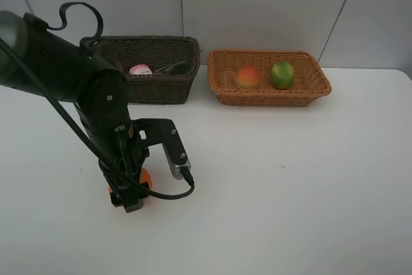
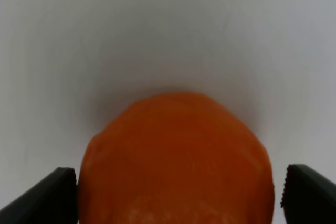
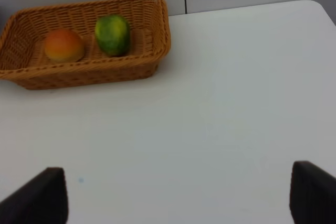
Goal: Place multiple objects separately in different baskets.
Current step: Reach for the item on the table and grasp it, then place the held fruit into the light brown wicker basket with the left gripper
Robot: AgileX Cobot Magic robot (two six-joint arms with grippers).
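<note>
Open white table (image 1: 290, 178) right of the left arm (image 1: 96, 114); baskets (image 1: 269, 76) along the far edge.

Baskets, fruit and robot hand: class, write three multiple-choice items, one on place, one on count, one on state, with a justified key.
1. Where is the tangerine?
A. dark basket
B. on the table, between the left hand's fingers
C. tan basket

2. How many fruits lie in the tan basket?
A. one
B. two
C. four

3. The left hand is:
A. open around the tangerine
B. clamped shut on nothing
C. out of view

Key: B, fingers flank it; B, peach and lime; A, a gap shows beside one finger.
</note>
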